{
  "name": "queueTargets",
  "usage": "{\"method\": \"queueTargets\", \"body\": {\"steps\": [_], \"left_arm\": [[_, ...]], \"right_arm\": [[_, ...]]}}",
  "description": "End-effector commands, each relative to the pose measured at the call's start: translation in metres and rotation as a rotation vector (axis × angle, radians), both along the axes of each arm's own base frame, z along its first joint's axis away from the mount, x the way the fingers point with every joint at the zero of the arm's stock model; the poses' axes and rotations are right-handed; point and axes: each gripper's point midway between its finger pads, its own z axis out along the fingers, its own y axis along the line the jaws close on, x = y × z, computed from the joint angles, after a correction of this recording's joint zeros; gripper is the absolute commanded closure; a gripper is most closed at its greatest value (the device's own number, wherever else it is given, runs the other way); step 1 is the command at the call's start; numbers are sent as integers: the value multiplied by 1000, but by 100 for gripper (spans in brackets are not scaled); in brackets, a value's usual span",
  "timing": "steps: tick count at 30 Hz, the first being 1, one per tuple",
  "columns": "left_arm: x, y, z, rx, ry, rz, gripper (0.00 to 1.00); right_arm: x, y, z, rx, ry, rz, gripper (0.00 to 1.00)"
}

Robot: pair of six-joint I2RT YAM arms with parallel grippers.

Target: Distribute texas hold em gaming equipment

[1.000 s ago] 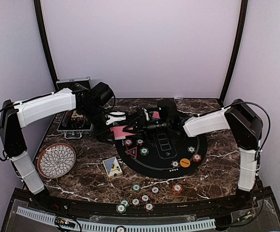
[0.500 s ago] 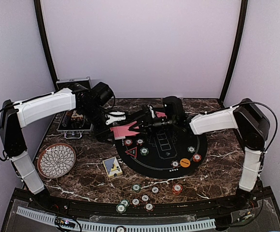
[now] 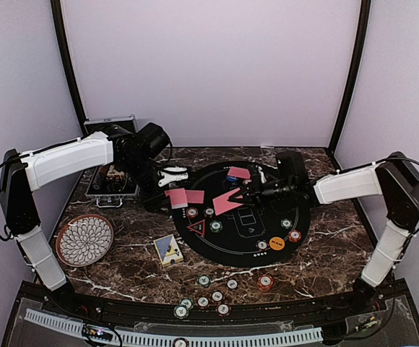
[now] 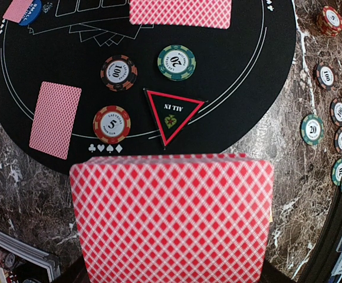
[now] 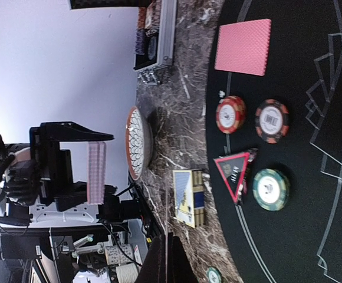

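1. Left gripper [image 3: 162,189] is clamped on the deck of red-backed playing cards [image 4: 171,219], over the left edge of the black round mat [image 3: 300,210]. In the left wrist view the deck fills the bottom and hides the fingers.
2. Right gripper [image 3: 247,195] is closed on a single card [image 3: 227,201], held tilted above the mat left of centre. The right wrist view shows that card only as a thin edge-on line at the bottom.
3. Two cards lie flat on the mat. One [image 3: 193,196] is just right of the deck. The other [image 3: 238,173] is at the far side, overlapping the blue disc [image 4: 32,12].
4. Red triangle [image 4: 172,115] sits on the near-left of the mat with three poker chips [image 4: 111,124] close around it.
5. Orange disc [image 3: 277,243] is on the near-right of the mat, between two chips.
6. Loose chips [image 3: 204,280] are scattered on the marble table [image 3: 123,267] near the front edge.
7. Card box [image 3: 168,249] lies just off the mat's near-left. The plate [image 3: 84,239] is further left.
8. Silver case [image 3: 112,181] is at far left, partly hidden by the left arm. Contents unclear.
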Motion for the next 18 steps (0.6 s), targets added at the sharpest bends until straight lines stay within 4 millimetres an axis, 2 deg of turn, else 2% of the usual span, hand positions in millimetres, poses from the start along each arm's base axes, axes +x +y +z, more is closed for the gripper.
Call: {"method": "queueTargets", "body": {"steps": [1,6,11,18], "left_arm": [[-1,-1,19,-37,-16,-1,100],[-1,-1,19,-36,-15,-1,100],[-1,-1,19,-34,-13,-1,100],[-2,-1,18,-36,-8,-3,100]], "right_arm": [[-7,-36,-20,-60,5,-14,100],[-13,-73,-46,-138,39,-55,100],[-16,-103,-65,-224,46,-94,100],[-19,-131,-84,-347,58,-121,100]]}}
